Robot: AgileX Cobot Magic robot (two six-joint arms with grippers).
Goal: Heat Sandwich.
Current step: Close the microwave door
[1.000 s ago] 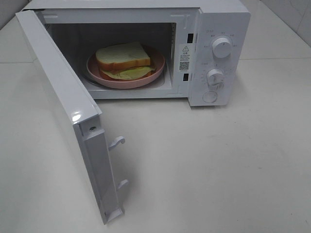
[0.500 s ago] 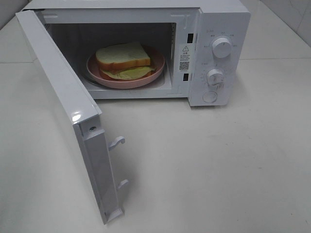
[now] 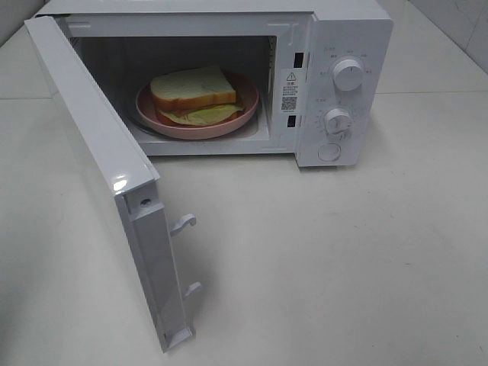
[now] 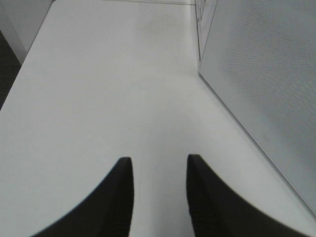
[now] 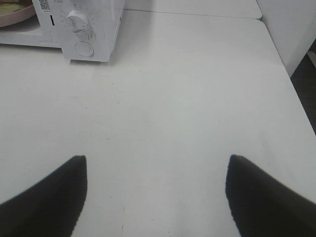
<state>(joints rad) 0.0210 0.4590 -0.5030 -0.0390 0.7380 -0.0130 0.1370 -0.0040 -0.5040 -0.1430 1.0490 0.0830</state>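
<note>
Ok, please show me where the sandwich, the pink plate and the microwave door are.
sandwich (image 3: 192, 89): exterior high view, on the top bread slice.
pink plate (image 3: 200, 131): exterior high view, on its front rim.
microwave door (image 3: 93, 107): exterior high view, on its top edge.

White microwave (image 3: 352, 34), pink plate (image 3: 194, 133), white sandwich (image 3: 191, 88) with tan crust, yellowish filling, white table (image 3: 343, 267).

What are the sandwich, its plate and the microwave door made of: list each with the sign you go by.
Sandwich: soft white bread, matte and porous, with a tan crust; filling yellowish, material unclear.
Plate: ceramic or melamine, can't tell which; smooth pink rim with a faint sheen.
Microwave door: glossy white painted metal or plastic; a bright glare spot sits near its corner.
</note>
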